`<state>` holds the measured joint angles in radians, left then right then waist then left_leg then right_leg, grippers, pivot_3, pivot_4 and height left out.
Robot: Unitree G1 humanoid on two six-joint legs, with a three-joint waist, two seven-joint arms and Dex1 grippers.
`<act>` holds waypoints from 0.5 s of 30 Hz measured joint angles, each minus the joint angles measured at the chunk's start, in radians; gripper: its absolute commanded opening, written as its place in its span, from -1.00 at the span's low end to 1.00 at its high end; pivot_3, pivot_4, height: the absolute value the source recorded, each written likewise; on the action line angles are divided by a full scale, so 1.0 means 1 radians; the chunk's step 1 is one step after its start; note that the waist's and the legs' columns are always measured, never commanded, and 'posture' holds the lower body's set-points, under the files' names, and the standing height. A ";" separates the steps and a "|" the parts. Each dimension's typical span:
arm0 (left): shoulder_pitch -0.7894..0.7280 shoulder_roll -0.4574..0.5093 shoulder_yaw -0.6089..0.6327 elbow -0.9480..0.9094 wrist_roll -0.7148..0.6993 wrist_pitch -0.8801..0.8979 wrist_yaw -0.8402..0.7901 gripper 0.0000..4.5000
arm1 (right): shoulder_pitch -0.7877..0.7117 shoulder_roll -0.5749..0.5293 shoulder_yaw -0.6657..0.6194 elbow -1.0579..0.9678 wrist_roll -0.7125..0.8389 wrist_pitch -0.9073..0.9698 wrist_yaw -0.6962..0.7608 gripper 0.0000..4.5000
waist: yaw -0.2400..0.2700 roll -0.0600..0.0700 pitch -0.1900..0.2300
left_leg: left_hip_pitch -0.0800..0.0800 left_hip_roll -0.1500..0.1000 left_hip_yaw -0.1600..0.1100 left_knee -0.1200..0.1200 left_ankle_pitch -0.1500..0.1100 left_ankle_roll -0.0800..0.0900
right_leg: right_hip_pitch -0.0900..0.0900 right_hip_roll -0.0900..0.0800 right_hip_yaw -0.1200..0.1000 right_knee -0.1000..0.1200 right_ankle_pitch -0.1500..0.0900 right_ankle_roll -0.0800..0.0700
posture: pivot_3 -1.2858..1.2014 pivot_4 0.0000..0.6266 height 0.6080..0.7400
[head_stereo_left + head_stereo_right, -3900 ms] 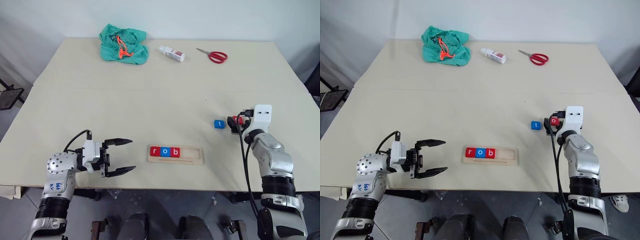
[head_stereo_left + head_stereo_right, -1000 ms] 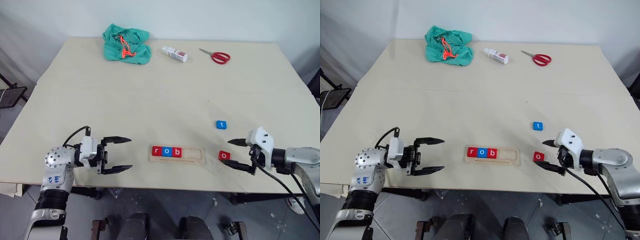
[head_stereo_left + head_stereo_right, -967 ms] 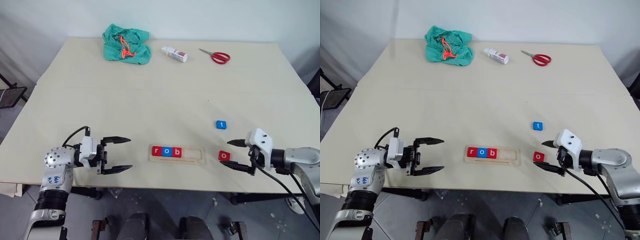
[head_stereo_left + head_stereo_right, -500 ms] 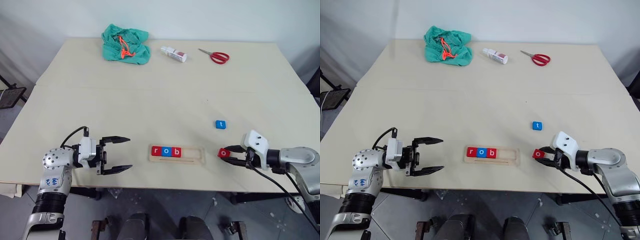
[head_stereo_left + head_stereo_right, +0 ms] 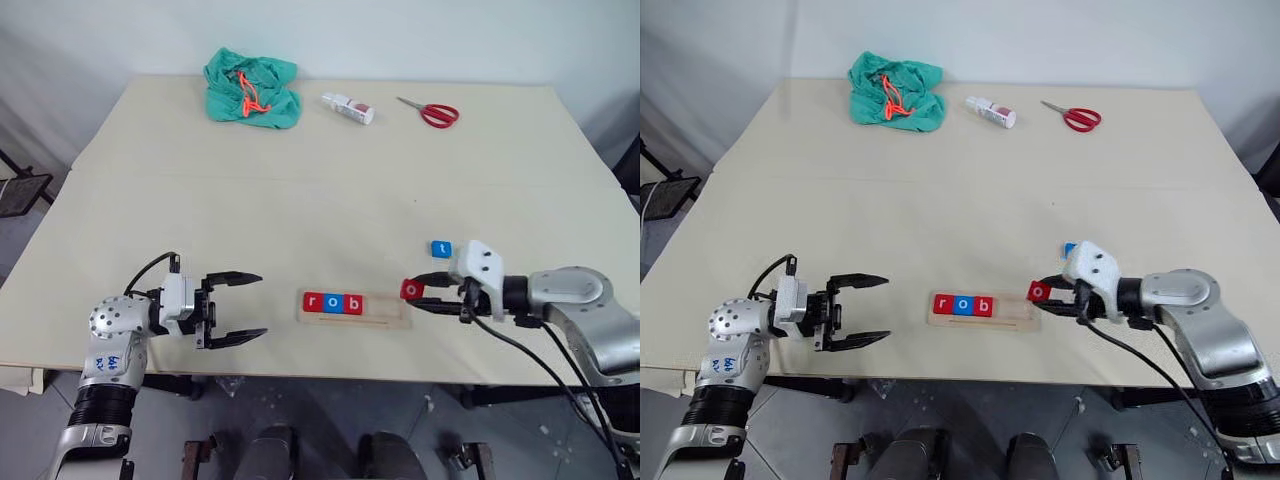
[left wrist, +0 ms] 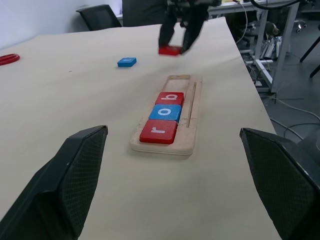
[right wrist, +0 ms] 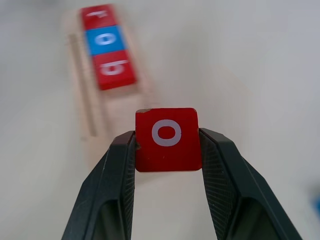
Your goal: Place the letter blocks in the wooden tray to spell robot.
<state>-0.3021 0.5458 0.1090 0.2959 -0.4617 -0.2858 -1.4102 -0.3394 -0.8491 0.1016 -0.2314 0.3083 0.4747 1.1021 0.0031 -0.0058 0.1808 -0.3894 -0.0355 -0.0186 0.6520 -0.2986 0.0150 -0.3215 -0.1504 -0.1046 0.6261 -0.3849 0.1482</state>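
The wooden tray (image 5: 391, 308) lies near the table's front edge with a red r (image 5: 312, 302), a blue o (image 5: 332, 303) and a red b (image 5: 351, 304) in its left half. My right gripper (image 5: 418, 295) is shut on a red o block (image 7: 167, 138), held just above the tray's right end. A blue t block (image 5: 441, 249) lies on the table behind that gripper. Left of the tray, my left gripper (image 5: 250, 307) stands open and empty, pointing at the tray.
At the table's far edge lie a crumpled green cloth with an orange cord (image 5: 250, 87), a small white bottle (image 5: 346, 107) and red-handled scissors (image 5: 432, 113). The table's front edge runs just below the tray.
My right gripper closed on the red o block, lifted it off the table and carried it left to the tray's right end. The left gripper stayed put.
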 measured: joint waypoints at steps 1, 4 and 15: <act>0.000 -0.002 -0.002 0.000 0.000 -0.001 0.000 1.00 | -0.006 0.002 0.017 0.001 -0.005 0.003 0.002 -0.36 | 0.000 0.000 0.000 | 0.000 0.000 0.000 0.000 0.000 0.000 | 0.000 0.000 0.000 0.000 0.000 0.000 | 0.03 -0.52 1.00; -0.001 -0.014 -0.004 0.001 0.001 -0.006 0.002 1.00 | -0.045 0.027 0.061 0.009 -0.029 0.006 0.002 -0.36 | -0.003 0.000 0.000 | 0.000 0.000 0.000 0.000 0.000 0.000 | 0.000 0.000 0.000 0.000 0.000 0.000 | 0.03 -0.52 1.00; 0.013 -0.022 -0.009 -0.003 0.002 -0.019 0.023 1.00 | -0.115 0.091 0.150 0.093 -0.108 -0.046 0.009 -0.36 | -0.003 0.000 0.000 | 0.000 0.000 0.000 -0.001 0.000 0.000 | -0.001 0.000 0.000 0.000 0.000 0.000 | 0.03 -0.52 1.00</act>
<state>-0.2891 0.5240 0.1000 0.2926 -0.4599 -0.3049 -1.3873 -0.4543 -0.7576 0.2518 -0.1387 0.2007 0.4289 1.1110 -0.0003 -0.0059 0.1808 -0.3895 -0.0355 -0.0188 0.6514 -0.2986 0.0149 -0.3222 -0.1503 -0.1048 0.6263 -0.3849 0.1482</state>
